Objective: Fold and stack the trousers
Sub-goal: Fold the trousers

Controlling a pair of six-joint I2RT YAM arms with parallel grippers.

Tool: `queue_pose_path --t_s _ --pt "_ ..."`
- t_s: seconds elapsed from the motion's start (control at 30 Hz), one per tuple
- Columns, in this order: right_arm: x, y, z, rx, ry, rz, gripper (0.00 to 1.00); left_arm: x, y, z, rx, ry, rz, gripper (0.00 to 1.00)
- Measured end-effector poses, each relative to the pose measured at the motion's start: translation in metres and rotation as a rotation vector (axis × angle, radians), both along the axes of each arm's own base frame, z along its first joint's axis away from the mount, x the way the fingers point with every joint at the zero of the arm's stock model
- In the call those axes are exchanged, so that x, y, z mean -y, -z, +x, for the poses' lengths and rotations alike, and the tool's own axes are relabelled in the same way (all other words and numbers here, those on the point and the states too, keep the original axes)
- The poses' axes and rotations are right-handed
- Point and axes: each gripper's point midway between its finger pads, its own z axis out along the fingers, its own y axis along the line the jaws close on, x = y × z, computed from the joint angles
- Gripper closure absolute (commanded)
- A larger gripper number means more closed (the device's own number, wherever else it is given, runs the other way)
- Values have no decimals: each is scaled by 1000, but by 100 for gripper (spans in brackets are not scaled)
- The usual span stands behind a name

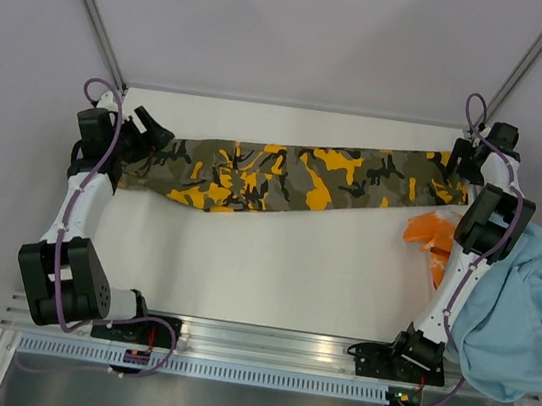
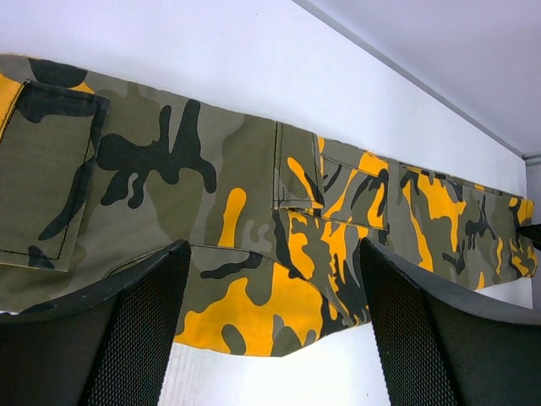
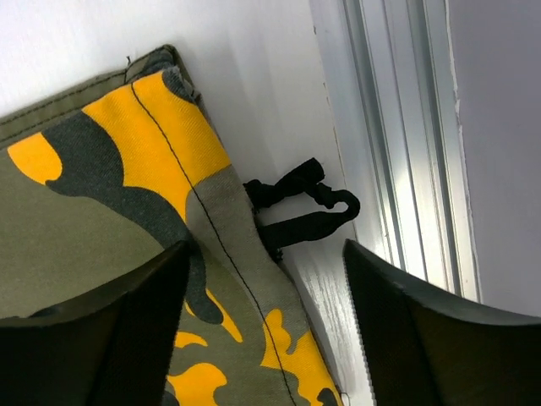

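**Top view.** A long pair of camouflage cloth trousers, olive-grey with black and yellow-orange blotches (image 1: 295, 178), lies stretched flat from left to right across the far part of the white counter (image 1: 272, 264). My left arm (image 1: 80, 198) reaches to the left end and my right arm (image 1: 472, 257) to the right end. A crumpled plain orange garment (image 1: 428, 237) sits just beside the right arm. A plain light-blue garment (image 1: 524, 309) is heaped at the counter's right edge.

**Left wrist view.** The left jaws stand wide with nothing gripped. Their black mesh-faced fingers (image 2: 139, 330) hover well above the trousers (image 2: 237, 186), close to a stitched patch pocket (image 2: 51, 169).

**Right wrist view.** The right jaws are also spread wide and hold nothing. They are poised over the end corner of the trousers (image 3: 127, 186). A knotted black cord (image 3: 304, 207) pokes out of the cloth there, beside a silver metal rail (image 3: 406, 127).

**The step in hand.** I judge that I am about to take the right end for the first fold.
- The right jaws should come low enough to catch every layer, not only the top one.
- The grip should sit on the edge.
- I want the cord left outside the right bite.
- The right end should lift evenly so the cloth does not twist.
- The fold must stay clear of the orange garment.
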Motion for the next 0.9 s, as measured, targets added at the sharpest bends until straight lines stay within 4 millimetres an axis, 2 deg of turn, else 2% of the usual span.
queue_pose_path --t_s 0.17,0.2,0.23,0.27,0.33,0.57,0.7,0.8,0.9 --pt "-1 0 2 12 -8 6 35 0 2 0 -2 0 0 14" --pt "-1 0 3 16 -10 9 55 0 2 0 -2 0 -1 14" --pt "-2 0 4 20 -18 11 67 0 2 0 -3 0 -1 14" --pt "-3 1 4 21 -23 14 83 0 2 0 -3 0 -1 14" --pt "-10 1 6 26 -32 38 100 0 2 0 -3 0 0 14" --pt "-15 -1 8 15 -22 0 100 -1 3 0 -2 5 14 14" --pt "-21 -10 7 -11 -23 -67 100 -3 5 -1 -11 -1 29 14" --pt "-36 -32 10 -18 -53 -153 100 -6 9 -2 -24 -15 43 14" --pt "-70 -71 20 22 -109 -242 100 -9 13 -4 -42 -28 54 14"
